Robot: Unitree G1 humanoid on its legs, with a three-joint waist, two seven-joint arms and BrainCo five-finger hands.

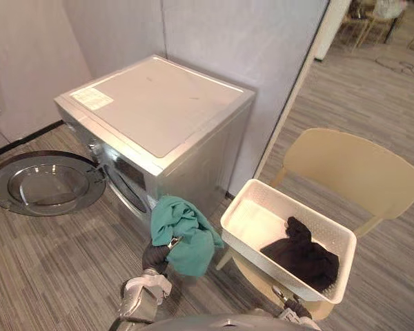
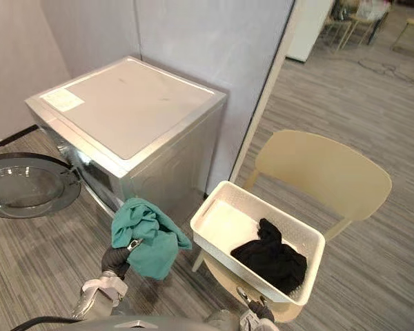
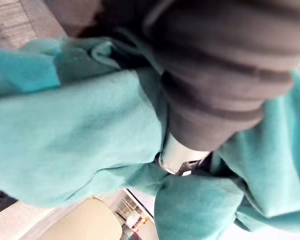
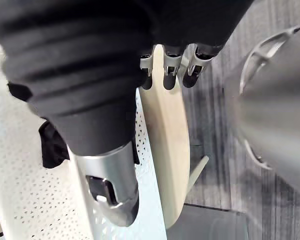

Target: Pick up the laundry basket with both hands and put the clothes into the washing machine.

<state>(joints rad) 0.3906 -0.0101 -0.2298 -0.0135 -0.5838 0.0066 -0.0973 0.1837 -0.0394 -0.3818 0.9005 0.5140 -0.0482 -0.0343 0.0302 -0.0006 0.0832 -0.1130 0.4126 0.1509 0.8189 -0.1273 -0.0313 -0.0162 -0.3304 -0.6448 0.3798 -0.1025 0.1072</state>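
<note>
A white perforated laundry basket rests on the seat of a beige chair, with a black garment in its near right corner. My left hand is raised in front of the washing machine and shut on a teal cloth, which drapes over it and hangs off the floor. In the left wrist view the teal cloth wraps the hand. My right hand is low by the basket's near rim, its fingers relaxed beside the chair seat, holding nothing.
The silver front-loading machine stands against a grey partition, its round door swung open to the left over the striped floor. More chairs stand far back on the right.
</note>
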